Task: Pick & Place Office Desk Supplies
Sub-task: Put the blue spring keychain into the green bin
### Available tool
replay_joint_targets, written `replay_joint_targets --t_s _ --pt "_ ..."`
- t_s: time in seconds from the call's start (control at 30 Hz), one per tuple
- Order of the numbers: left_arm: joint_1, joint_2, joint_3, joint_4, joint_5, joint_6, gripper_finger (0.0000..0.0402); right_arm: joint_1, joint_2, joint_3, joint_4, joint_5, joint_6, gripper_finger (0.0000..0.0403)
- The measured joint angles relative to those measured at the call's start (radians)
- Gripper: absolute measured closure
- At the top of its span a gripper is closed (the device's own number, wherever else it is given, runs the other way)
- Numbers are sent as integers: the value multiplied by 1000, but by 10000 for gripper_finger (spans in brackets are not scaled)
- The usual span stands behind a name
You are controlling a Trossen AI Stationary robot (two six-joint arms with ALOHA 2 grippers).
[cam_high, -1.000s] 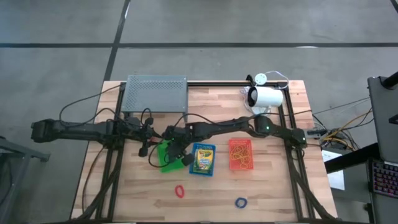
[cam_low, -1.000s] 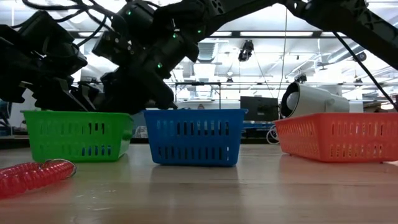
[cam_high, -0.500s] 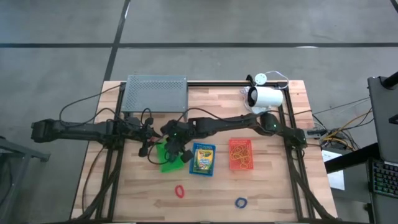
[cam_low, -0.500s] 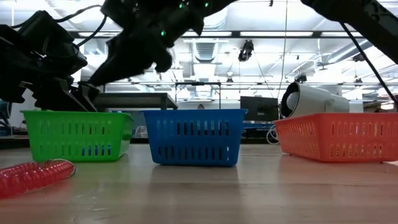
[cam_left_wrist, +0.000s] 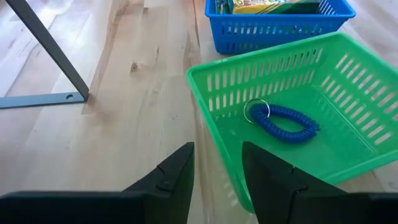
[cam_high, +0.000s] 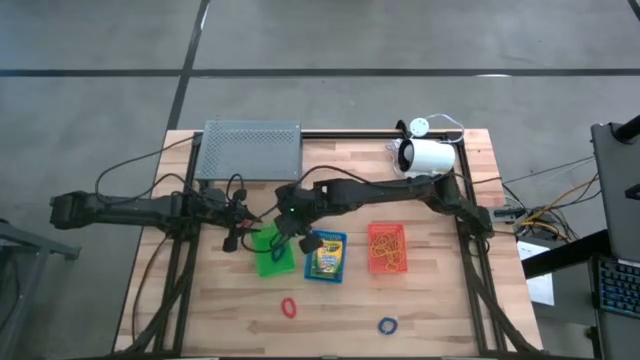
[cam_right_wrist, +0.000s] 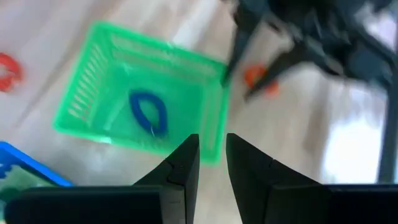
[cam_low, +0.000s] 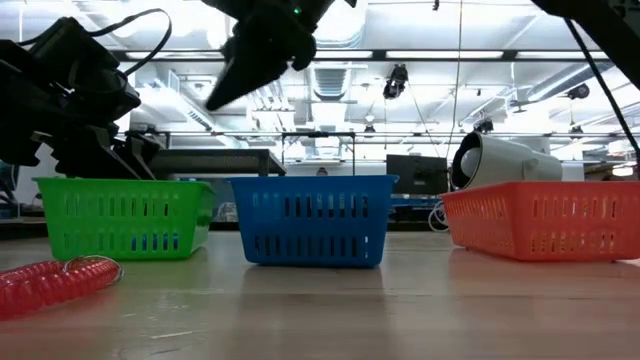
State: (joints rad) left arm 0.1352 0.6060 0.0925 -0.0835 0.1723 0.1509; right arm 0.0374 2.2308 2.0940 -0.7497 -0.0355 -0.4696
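A blue elastic loop [cam_left_wrist: 283, 123] [cam_right_wrist: 148, 112] lies on the floor of the green basket [cam_high: 272, 252]. My right gripper [cam_high: 291, 222] [cam_low: 225, 92] hangs well above that basket, empty, its fingers a narrow gap apart. My left gripper [cam_left_wrist: 217, 171] [cam_high: 238, 236] is open at the basket's left wall [cam_left_wrist: 227, 158], one finger outside and one over the inside. A yellow-green crayon box [cam_high: 325, 255] lies in the blue basket [cam_low: 312, 220]. Orange rubber bands [cam_high: 387, 248] fill the red basket. A red loop [cam_high: 289, 306] [cam_low: 50, 282] and a second blue loop [cam_high: 387, 325] lie on the table near its near edge. My left gripper stands astride the green basket's left wall [cam_left_wrist: 231, 177], coming at a downward slant from the table's left. Bare wood shows between the outer finger [cam_left_wrist: 177, 171] and the wall. Whether the inner finger [cam_left_wrist: 267, 177] touches the wall I cannot tell. The basket rests flat on the table.
A grey perforated rack [cam_high: 250, 152] and a white cylindrical device [cam_high: 425, 156] with its cable stand along the far edge. Dark frame rails [cam_high: 175, 270] run down both sides of the table. The three baskets stand in a row mid-table; bare wood lies in front of them.
My right gripper has risen from the green basket's rim to well above it and drawn toward the far edge. The left arm and the baskets have stayed put.
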Motion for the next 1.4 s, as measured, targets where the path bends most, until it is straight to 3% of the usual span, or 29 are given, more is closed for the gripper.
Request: replay_joint_targets --t_s 0.3,0.57,0.8,1.23,1.4 --pt "0 0 0 1 0 0 263 79 -152 -176 -26 194 262 327" --pt "0 0 0 1 0 0 263 189 -347 -446 -22 393 584 313" --pt "0 0 0 2 0 0 263 296 -474 -640 5 405 827 316" --pt "0 0 0 1 0 0 263 516 -580 -818 -35 393 1092 323" --pt "0 0 0 1 0 0 263 569 -580 -868 -30 375 1277 332"
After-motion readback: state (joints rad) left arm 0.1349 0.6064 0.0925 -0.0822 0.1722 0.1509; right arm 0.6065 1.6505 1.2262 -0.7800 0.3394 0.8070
